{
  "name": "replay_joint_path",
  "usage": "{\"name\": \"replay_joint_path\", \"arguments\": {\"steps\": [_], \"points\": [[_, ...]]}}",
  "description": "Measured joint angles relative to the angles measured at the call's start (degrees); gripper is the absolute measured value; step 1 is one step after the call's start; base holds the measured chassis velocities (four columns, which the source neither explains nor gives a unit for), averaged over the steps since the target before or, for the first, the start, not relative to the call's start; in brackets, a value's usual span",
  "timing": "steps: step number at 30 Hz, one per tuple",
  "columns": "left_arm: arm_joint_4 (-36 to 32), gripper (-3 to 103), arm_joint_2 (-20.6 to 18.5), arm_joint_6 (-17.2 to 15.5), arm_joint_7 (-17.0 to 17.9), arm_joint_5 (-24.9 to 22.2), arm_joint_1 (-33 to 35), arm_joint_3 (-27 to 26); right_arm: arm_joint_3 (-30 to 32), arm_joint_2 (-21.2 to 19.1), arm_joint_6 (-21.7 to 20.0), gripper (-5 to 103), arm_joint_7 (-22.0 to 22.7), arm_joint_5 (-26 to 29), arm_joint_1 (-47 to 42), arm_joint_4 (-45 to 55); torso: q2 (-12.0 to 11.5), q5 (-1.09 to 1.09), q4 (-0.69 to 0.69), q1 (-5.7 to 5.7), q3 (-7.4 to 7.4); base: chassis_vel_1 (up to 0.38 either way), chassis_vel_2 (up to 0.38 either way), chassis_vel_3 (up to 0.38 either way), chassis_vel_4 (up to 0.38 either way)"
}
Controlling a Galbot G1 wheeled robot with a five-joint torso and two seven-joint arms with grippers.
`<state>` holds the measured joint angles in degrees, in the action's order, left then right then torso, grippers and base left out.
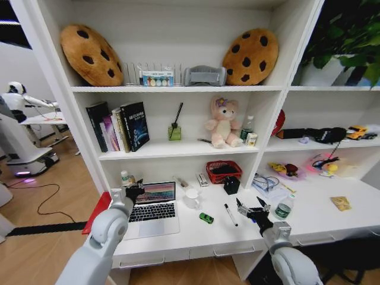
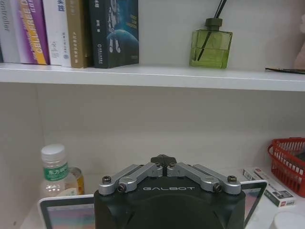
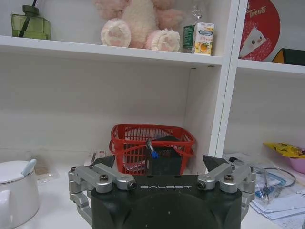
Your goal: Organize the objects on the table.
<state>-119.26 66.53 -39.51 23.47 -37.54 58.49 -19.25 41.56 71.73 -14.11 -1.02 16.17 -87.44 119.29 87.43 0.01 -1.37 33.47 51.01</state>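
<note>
An open silver laptop (image 1: pixel 154 209) sits at the left of the white table (image 1: pixel 314 221). To its right lie a tiny green toy car (image 1: pixel 206 218) and a black pen (image 1: pixel 231 215). A green-capped clear bottle (image 1: pixel 285 206) and a yellow packet (image 1: pixel 340 203) rest further right. A blue-tipped pen (image 3: pixel 151 150) stands in a black holder (image 3: pixel 164 162). My left gripper (image 1: pixel 134 190) hovers shut at the laptop screen's left edge (image 2: pixel 62 212), its fingertips (image 2: pixel 163 160) meeting. My right gripper (image 1: pixel 252 209) is open and empty, just right of the black pen and left of the bottle.
A white mug (image 1: pixel 192 198) and red mesh basket (image 1: pixel 223 171) stand behind the car. A white-capped bottle (image 2: pixel 55 169) sits at the back left. Papers and cables (image 1: pixel 267 183) lie at the back right. Shelves with books (image 1: pixel 119 126) overhang the desk. Another robot (image 1: pixel 21 133) stands far left.
</note>
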Motion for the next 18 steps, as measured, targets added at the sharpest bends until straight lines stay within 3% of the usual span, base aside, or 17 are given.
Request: {"name": "replay_joint_path", "arguments": {"steps": [9,11,18], "points": [[5.83,0,1.09,-0.69,1.35,-3.96,-6.17,4.73,0.77,-0.73,0.16,100,0.09,0.89,0.53,-0.77,0.0,0.0,0.0,0.0,0.0,0.0,0.0,0.0,0.0],[6.24,0,0.59,-1.76,2.56,-7.1,-7.04,5.24,1.39,-0.95,0.29,100,0.18,1.28,-0.11,-0.38,0.0,0.0,-0.01,0.0,-0.01,0.0,0.0,0.0,0.0],[6.09,0,-1.88,-2.65,4.27,-10.08,-4.77,5.81,1.77,-1.03,0.58,100,0.97,1.8,-0.99,0.88,0.01,0.0,0.01,-0.01,-0.01,0.0,0.0,0.0,0.0]]}}
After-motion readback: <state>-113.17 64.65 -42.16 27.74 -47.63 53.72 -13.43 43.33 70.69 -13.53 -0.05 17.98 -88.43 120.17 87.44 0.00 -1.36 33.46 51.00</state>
